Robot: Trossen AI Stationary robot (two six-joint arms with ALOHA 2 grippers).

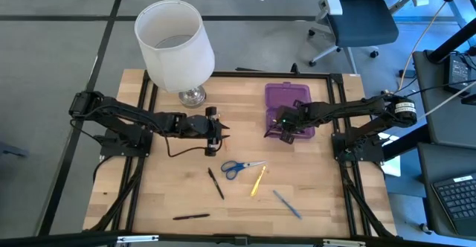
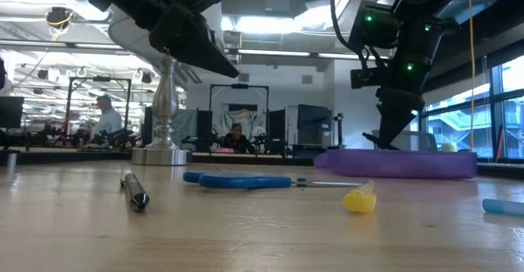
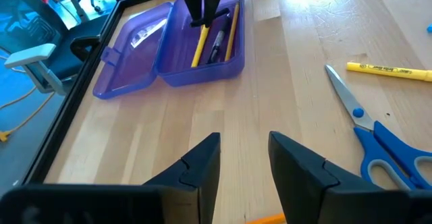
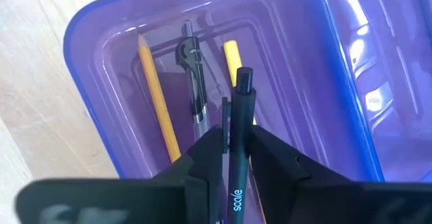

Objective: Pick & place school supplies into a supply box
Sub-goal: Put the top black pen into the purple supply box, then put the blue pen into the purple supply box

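Observation:
The supply box (image 1: 288,98), translucent purple, lies open at the table's far right; its tray (image 4: 135,62) holds an orange pencil (image 4: 156,96), a black pen (image 4: 192,82) and a yellow pencil (image 4: 231,54). My right gripper (image 4: 233,140) hangs over the tray, shut on another black pen (image 4: 237,116). My left gripper (image 3: 244,156) hovers open over bare wood left of the box. On the table lie blue-handled scissors (image 1: 242,167), a yellow marker (image 1: 258,181), two black pens (image 1: 216,182) (image 1: 191,217) and a blue pen (image 1: 286,204). My right gripper pinches the black pen's barrel (image 4: 233,183) between its two fingers. The fingers slant steeply down from above, and the pen lies across them. Its free end (image 4: 243,79) sticks out sideways from the fingers, over the tray, above the pencils there.
A white-shaded lamp (image 1: 175,42) on a metal foot (image 2: 162,153) stands at the far left of the table. The box's lid (image 3: 128,48) lies open flat beside the tray. A black frame (image 1: 338,106) runs round the tabletop.

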